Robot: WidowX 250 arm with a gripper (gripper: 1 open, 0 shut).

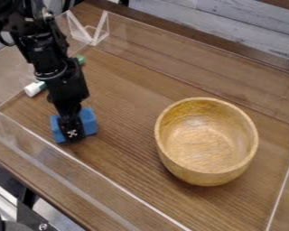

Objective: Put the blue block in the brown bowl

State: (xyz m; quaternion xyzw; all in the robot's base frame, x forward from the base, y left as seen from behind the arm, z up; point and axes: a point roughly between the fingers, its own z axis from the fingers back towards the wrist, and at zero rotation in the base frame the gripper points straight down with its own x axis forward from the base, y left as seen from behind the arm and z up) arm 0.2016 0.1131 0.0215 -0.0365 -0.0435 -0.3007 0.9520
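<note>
The blue block (87,122) lies on the wooden table at the left, near the front clear wall. My gripper (69,130) points straight down on it from the black arm, and its dark fingers are shut on the block, hiding its middle. The block rests on the table surface. The brown bowl (205,178) stands upright and empty at the right, well apart from the block and the gripper.
A green-and-white marker (36,87) lies behind the arm at the left edge. Low clear plastic walls (26,144) fence the wooden table (147,81) on the front and left. A clear stand (97,32) sits at the back left.
</note>
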